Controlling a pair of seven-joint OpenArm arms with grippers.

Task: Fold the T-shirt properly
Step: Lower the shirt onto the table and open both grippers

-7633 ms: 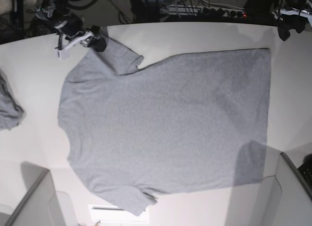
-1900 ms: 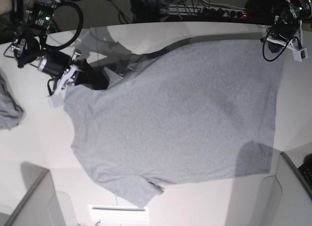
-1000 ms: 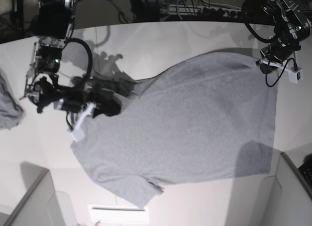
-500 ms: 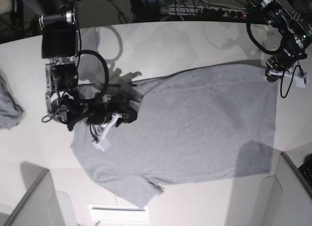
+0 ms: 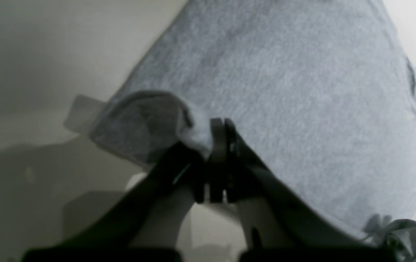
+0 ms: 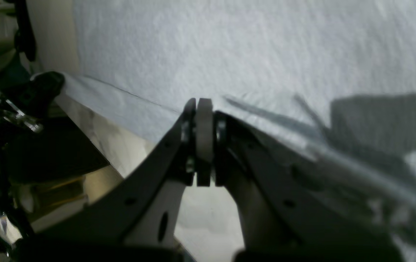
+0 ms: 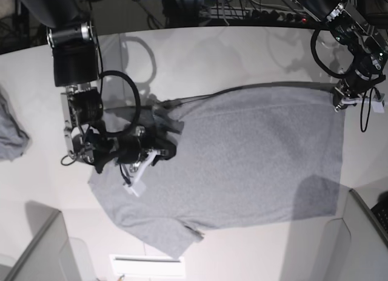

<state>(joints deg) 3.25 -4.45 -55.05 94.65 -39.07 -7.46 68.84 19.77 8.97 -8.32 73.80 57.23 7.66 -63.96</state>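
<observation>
Grey, limp T-shirt sags between both clamped pincers, left pincer pinching its hem corner, right pincer its shoulder edge.

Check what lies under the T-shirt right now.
Only the white table shows around the T-shirt; whatever sits beneath the cloth is covered and cannot be seen.

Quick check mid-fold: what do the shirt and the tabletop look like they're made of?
T-shirt: soft knit, probably cotton jersey; heathered grey, matte, fuzzy weave visible in the left wrist view, drapes limply where pinched. Table: smooth off-white hard surface, likely laminate, with a faint sheen.
</observation>
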